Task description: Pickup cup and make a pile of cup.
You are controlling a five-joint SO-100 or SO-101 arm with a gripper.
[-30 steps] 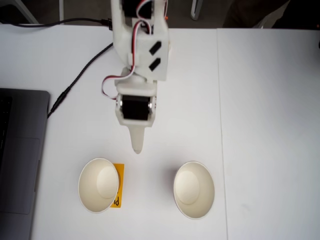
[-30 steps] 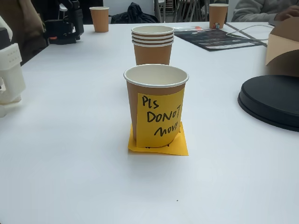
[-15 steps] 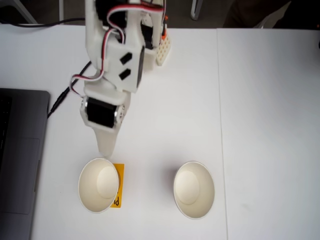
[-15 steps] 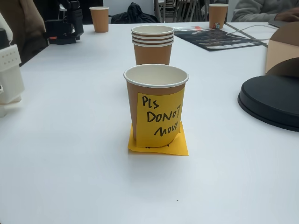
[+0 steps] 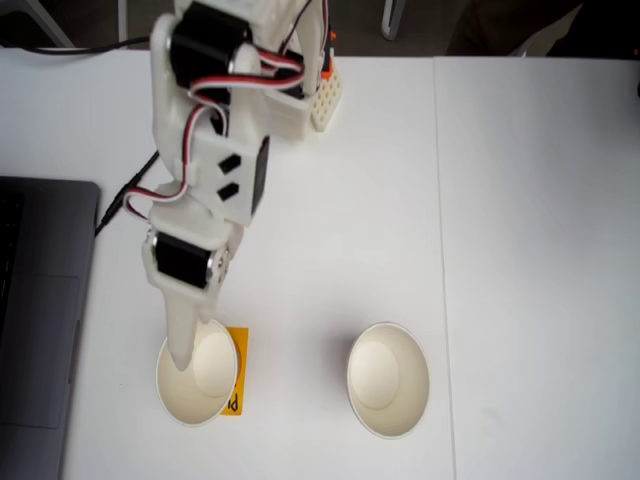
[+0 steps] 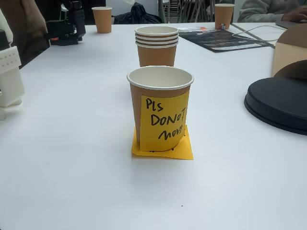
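Over the left cream-white paper cup [image 5: 197,381], your white fingers [image 5: 180,352] are above its rim, seemingly to grip; spread unclear.

A: From where does the first fixed view look?

B: It looks straight down from above on the white desk [image 5: 520,250]. It is near enough that the arm [image 5: 205,180] enters from the top edge and a laptop [image 5: 40,310] is cut by the left edge.

A: And the other fixed view?

B: It stands low, almost at desk [image 6: 72,191] height, and faces across the surface toward people sitting far behind. A cup with a yellow note [image 6: 162,122] stands close before the lens.

A: What do they share?

B: I cannot tell with certainty; maybe the white arm part [image 6: 9,76] at the left edge.
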